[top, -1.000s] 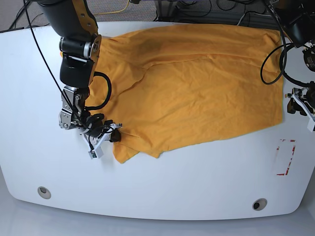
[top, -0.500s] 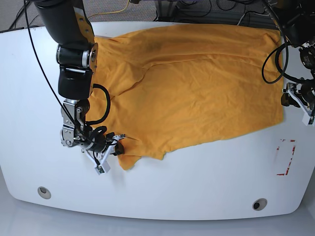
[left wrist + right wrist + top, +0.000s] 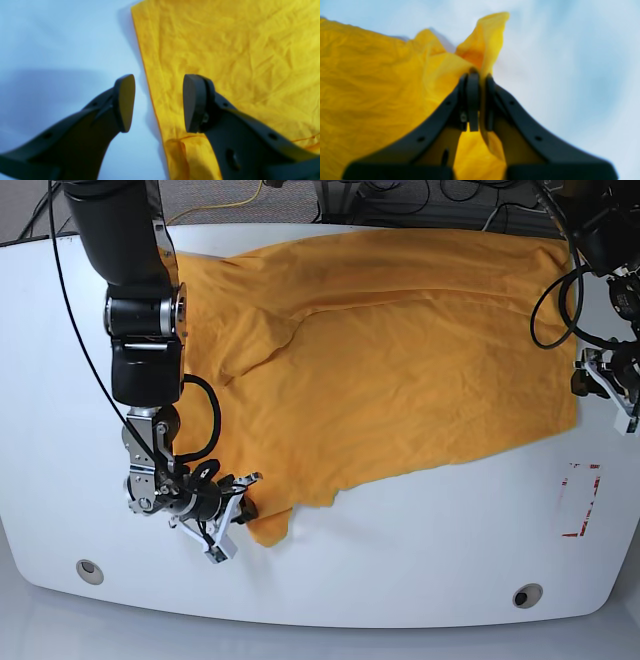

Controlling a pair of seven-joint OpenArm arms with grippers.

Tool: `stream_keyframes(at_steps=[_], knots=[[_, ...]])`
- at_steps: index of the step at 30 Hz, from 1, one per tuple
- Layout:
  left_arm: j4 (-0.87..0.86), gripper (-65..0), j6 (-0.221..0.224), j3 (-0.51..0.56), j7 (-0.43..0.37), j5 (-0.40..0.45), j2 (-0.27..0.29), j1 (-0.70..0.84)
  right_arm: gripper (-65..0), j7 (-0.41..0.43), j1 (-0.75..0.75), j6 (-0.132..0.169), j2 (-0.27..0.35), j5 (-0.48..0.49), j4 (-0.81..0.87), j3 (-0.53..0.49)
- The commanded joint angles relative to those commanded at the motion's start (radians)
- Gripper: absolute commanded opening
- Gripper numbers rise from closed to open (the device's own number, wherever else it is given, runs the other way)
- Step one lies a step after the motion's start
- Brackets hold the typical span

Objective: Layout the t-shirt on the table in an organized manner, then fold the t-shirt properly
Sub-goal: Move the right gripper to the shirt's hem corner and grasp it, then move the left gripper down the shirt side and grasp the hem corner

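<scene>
- So my right gripper [image 3: 238, 505], the one on the base view's left, is clamped tight on a bunched corner of the big bright orange-yellow cloth t-shirt [image 3: 400, 350]. The right wrist view shows the black fingers [image 3: 473, 100] pressed together with a peak of fabric sticking up past them.
- What changed: over the last second that gripper has dragged the corner steadily toward the near edge of the glossy white tabletop [image 3: 400, 580], closer to the small round grommet hole [image 3: 89, 570] on that side. The sleeve end has stretched out with it, away from the shirt's body.
- I read that as the layout step working; the crumpled flap next to the shirt's body is getting pulled flatter, but there's a diagonal fold up there that isn't out yet.
- Left gripper [image 3: 158, 102] has its jaws spread, holding nothing, hovering right over the shirt's straight edge, one pad over the cloth and one over bare table. It crept in slightly toward that edge.
- The shirt itself lies spread across the far half of the table, just short of the red rectangular outline mark [image 3: 580, 500].
- Folding hasn't started, I'd say.
</scene>
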Motion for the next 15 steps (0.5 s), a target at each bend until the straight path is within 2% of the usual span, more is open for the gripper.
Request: stream_keyframes(at_steps=[5,10,15], knots=[[0.0,-36.3,0.0,0.0,-0.014,0.0,0.0,0.0,-60.9,0.0,0.017,0.0,0.014,-0.002,-0.003,-0.017],[-0.023,-35.8,0.0,0.0,-0.103,0.0,0.0,0.0,-60.9,0.003,0.017,0.0,0.02,0.0,-0.002,-0.044],[-0.137,-35.7,0.0,0.0,-0.161,-0.002,0.0,-0.031,-60.9,0.005,0.014,0.0,0.02,0.0,0.0,-0.048]])
